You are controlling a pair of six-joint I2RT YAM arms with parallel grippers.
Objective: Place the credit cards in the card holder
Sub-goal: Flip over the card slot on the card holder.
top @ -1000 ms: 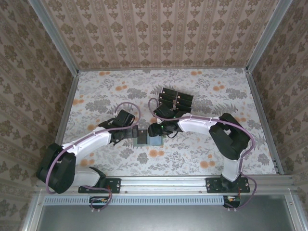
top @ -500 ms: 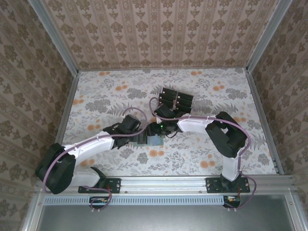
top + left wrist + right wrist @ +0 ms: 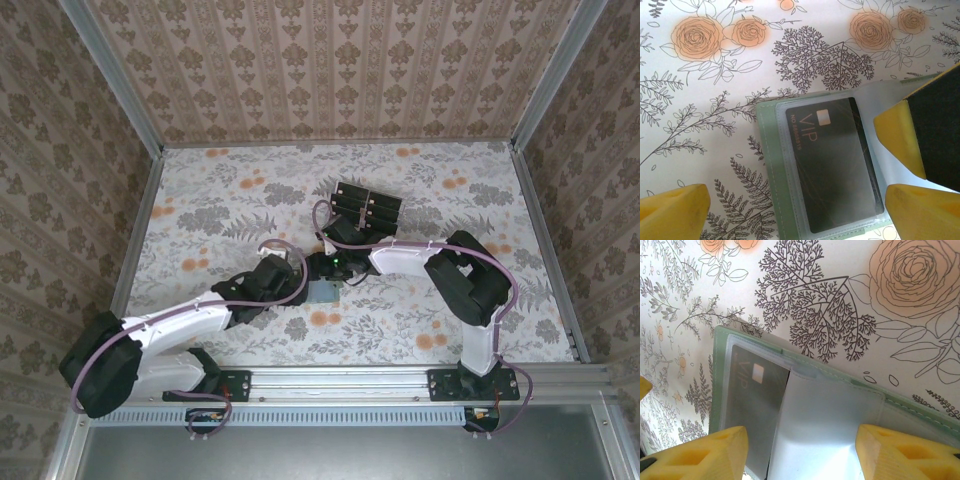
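card holder (image 3: 322,291) mid-table, open, one credit card (image 3: 832,160) sleeved | left gripper (image 3: 800,215) released wide, straddling it; right gripper (image 3: 805,452) parted, gripping nothing | other cards (image 3: 365,207) lie at 1 o'clock — right arm nearer

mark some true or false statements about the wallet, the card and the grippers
1. A black card marked VIP sits in the card holder's clear sleeve. True.
2. The card holder is red. False: it is pale green.
3. The left gripper is open above the card holder. True.
4. The table is plain white. False: it has a floral print with orange roses.
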